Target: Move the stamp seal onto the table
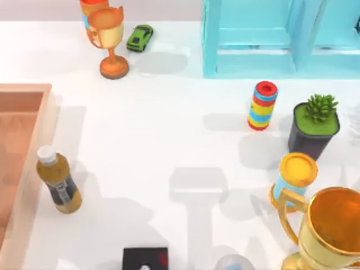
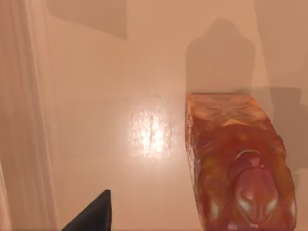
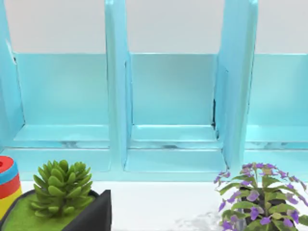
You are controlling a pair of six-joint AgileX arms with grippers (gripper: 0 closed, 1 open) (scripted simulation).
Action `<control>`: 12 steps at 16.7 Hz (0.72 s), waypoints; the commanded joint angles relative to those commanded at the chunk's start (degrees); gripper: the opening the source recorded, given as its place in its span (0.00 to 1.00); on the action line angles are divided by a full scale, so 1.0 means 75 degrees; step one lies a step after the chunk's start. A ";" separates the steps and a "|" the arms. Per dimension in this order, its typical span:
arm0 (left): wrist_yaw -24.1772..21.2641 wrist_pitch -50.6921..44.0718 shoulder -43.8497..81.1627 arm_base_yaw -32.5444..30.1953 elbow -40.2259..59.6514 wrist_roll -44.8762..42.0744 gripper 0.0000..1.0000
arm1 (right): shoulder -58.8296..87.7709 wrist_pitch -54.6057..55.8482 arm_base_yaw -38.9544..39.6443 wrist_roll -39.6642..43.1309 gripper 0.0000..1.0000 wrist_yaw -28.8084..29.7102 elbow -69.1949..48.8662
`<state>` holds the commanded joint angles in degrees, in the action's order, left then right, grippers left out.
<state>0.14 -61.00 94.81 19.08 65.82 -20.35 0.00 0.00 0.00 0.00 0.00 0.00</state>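
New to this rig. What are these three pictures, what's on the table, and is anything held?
This is a simulated pair of AgileX arms with two-finger grippers at a white table. The top view looks down at a slant. The other two views come from a camera on each wrist.

On the table are a tan tray at the left, an amber bottle beside it, an orange trophy cup, a green toy car, a light-blue shelf, a ring stack and a potted succulent.

The left wrist view looks into the tray at the stamp seal. A dark edge of the left gripper is nearby, not touching it. The right wrist view faces the shelf. Nothing appears held.
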 joint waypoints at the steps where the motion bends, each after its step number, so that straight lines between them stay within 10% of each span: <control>1: -0.0001 0.0314 0.0092 -0.0002 -0.0221 0.0000 1.00 | 0.0000 0.0000 0.0000 0.0000 1.00 0.0000 0.0000; 12: -0.0001 0.2090 0.0700 0.0043 -0.1386 -0.0057 1.00 | 0.0000 0.0000 0.0000 0.0000 1.00 0.0000 0.0000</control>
<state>0.13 -45.33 100.06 19.41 55.43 -20.77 0.00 0.00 0.00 0.00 0.00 0.00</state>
